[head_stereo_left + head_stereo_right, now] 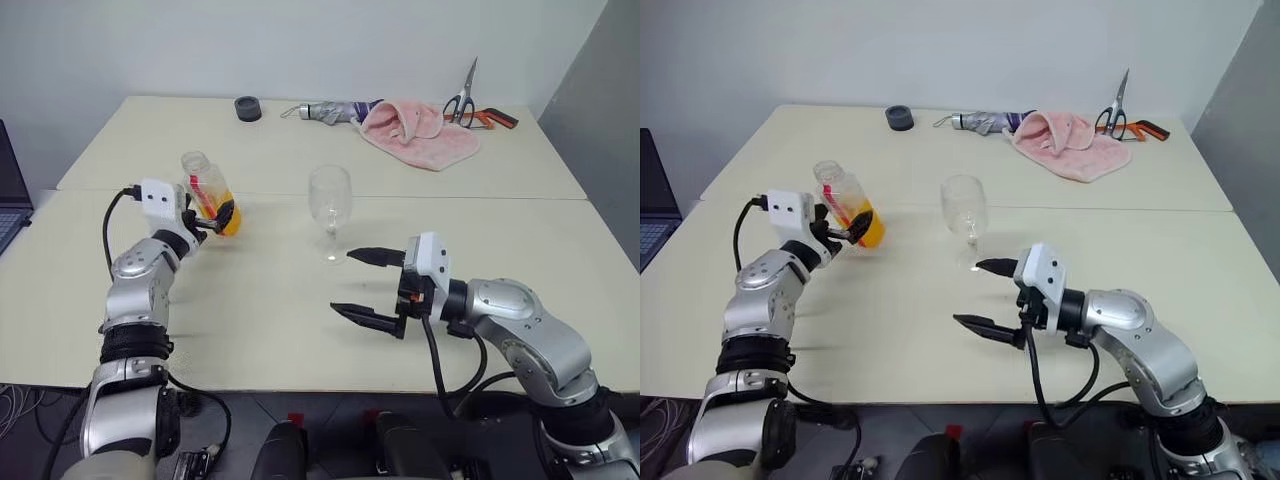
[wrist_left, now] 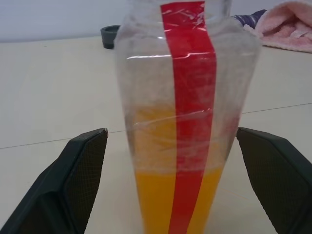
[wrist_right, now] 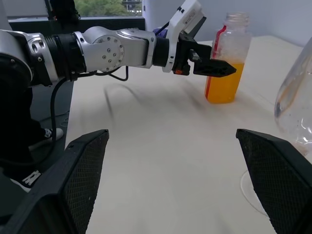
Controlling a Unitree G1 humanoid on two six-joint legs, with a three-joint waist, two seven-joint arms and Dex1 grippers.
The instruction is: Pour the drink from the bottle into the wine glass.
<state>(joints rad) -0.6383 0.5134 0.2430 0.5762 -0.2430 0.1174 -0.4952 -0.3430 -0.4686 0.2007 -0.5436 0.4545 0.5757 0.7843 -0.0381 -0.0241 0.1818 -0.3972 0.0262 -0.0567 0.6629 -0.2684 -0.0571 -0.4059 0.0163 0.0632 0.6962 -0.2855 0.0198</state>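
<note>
In the head view, the clear squarish plastic bottle [image 1: 210, 193] stands uncapped left of centre on the matte cream worktop [image 1: 300, 310], between the spread fingers of the left gripper [image 1: 213, 221], with the rounded stemmed wine glass [image 1: 330, 200] at centre. The left wrist view shows orange drink [image 2: 170, 200] filling the bottle's lower part behind a red label stripe [image 2: 190, 97], both textured black fingers [image 2: 73, 185] apart from its sides. In the right wrist view, the right gripper [image 3: 180, 180] gapes wide and empty.

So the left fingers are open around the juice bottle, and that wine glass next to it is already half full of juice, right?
Not quite. The wine glass is empty: the left eye view shows it clear. The orange drink sits in the bottle, with the left fingers open on either side.
</note>
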